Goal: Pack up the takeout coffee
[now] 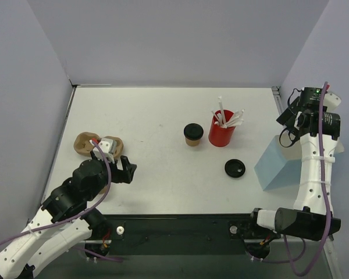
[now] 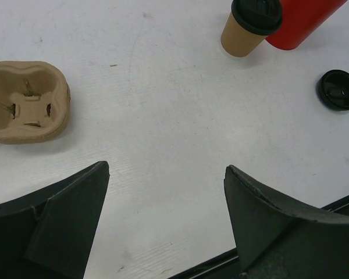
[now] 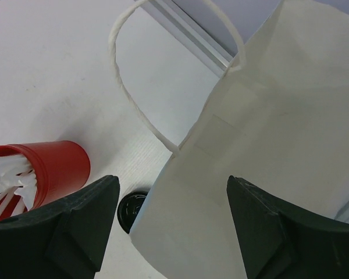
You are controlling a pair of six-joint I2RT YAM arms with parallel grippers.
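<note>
The takeout coffee, a small tan cup with a black lid, stands upright mid-table, just left of the red cup of straws; the left wrist view shows the coffee at the top. A pale blue bag stands at the right. My right gripper hovers open above the bag, whose twisted handle loops up; nothing is between its fingers. My left gripper is open and empty over bare table at the near left, far from the coffee.
A loose black lid lies between the red cup and the bag. A tan moulded cup carrier sits at the left, beside the left arm. The table's black front edge runs just below the left gripper.
</note>
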